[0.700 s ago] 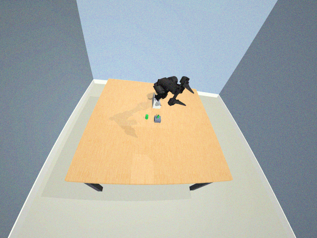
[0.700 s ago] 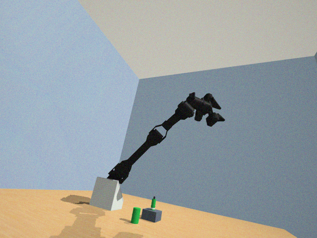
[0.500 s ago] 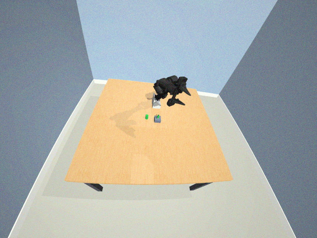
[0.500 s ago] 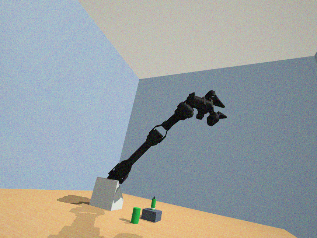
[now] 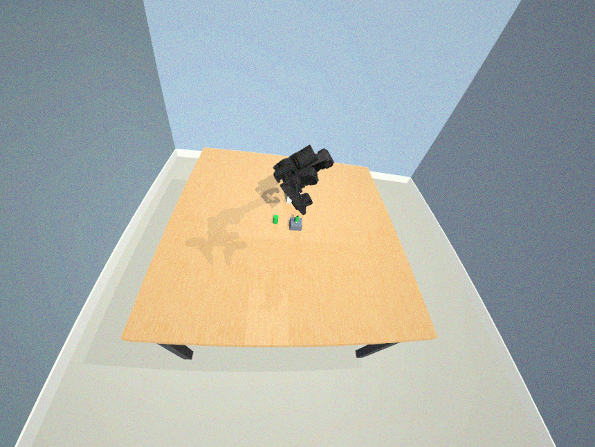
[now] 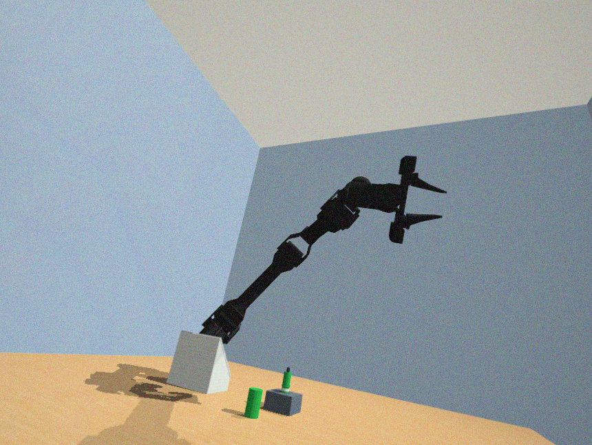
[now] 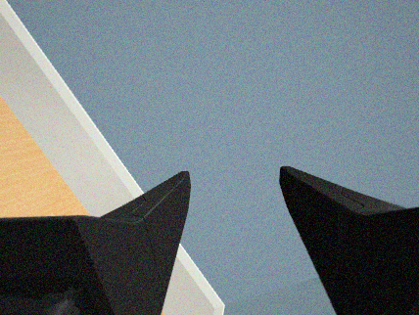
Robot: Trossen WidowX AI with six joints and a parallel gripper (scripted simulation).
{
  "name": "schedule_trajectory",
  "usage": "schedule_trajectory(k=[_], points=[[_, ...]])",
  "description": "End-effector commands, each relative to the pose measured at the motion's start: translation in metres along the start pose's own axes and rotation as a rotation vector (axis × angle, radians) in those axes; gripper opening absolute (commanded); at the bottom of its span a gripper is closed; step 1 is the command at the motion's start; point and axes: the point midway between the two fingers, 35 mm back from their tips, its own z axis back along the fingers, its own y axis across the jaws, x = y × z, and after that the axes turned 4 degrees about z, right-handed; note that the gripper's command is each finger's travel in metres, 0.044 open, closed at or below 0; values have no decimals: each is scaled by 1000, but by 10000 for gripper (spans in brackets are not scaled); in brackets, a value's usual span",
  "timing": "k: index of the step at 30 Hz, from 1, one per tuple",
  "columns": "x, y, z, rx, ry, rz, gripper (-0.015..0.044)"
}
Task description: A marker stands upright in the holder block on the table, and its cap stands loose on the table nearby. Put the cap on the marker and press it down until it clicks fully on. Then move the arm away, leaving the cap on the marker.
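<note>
The green cap stands upright and loose on the table. The green marker stands upright in the grey-blue holder block, beside the cap, with its dark tip uncovered and pointing up. My gripper is open and empty, high above the table and far from both cap and marker. Its fingers point sideways with a gap between them. The wrist view shows neither cap nor marker.
The arm rises from a white wedge-shaped base behind the cap and the block. Its links slope up over the table. The table's edge and the room's wall show in the wrist view, and walls enclose the table in the top view.
</note>
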Motion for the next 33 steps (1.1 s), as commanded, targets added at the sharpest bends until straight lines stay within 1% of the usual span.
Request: schedule_trajectory(k=[1,9,14,18,22,26,33], points=[[-71,27,20,-16,272,-356,240],[-134,77,59,-32,568,-696,240],[-163,119,93,-41,770,-906,240],[-177,156,125,-47,941,-1069,240],[-183,194,160,-50,1119,-1228,240],[-179,233,196,-51,1306,-1381,240],[-147,295,262,-42,1628,-1611,240]])
